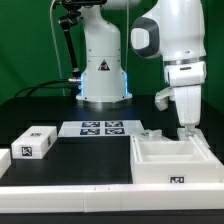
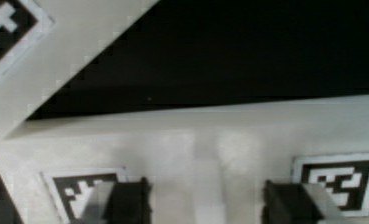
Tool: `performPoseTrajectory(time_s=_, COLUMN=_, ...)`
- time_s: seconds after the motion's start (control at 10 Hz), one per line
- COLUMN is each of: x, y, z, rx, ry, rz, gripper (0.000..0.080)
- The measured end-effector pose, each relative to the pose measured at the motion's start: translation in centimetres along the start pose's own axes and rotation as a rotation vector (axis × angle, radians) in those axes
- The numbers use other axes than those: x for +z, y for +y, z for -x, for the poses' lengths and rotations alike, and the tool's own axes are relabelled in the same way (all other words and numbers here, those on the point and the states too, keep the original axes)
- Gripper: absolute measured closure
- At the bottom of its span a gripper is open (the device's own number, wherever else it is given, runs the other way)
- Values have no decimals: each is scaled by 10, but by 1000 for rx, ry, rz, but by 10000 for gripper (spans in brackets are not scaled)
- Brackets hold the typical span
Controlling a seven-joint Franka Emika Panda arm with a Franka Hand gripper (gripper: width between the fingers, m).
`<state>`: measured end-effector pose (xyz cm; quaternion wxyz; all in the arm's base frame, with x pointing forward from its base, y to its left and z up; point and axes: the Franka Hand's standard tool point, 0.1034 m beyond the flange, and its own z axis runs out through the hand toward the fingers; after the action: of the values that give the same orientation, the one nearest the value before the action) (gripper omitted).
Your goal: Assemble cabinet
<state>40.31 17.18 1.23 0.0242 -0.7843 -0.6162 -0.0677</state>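
The cabinet body [image 1: 170, 160], an open white box with a small tag on its front wall, lies on the black table at the exterior view's right. My gripper [image 1: 185, 126] points straight down over the box's far wall, just above or at it. In the wrist view a white cabinet surface [image 2: 216, 140] with a tag on each side fills the space below my gripper [image 2: 231, 205]. The two dark fingers [image 2: 128, 200] stand about half open with only that surface showing between them. The gripper is open and holds nothing.
A white tagged block [image 1: 35, 142] lies at the exterior view's left. The marker board [image 1: 100, 128] lies in front of the white robot base [image 1: 103, 70]. A small white tagged part [image 1: 150, 133] lies beside the box; a tagged white piece [image 2: 7, 30] shows in the wrist view's corner.
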Motion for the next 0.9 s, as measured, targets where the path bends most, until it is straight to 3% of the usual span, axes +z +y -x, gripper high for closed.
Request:
performPoseTrajectory(time_s=0.1, x=0, y=0, z=0, rx=1, ry=0, rz=0, gripper=611)
performPoseTrajectory(time_s=0.2, x=0, y=1, z=0, rx=0, ry=1, rz=1, gripper=730)
performPoseTrajectory(time_s=0.7, x=-1, y=1, z=0, rx=0, ry=1, rz=2, gripper=731)
performPoseTrajectory(time_s=0.9, x=-8, y=4, z=0, rx=-14, ry=-13, rz=2, gripper=731)
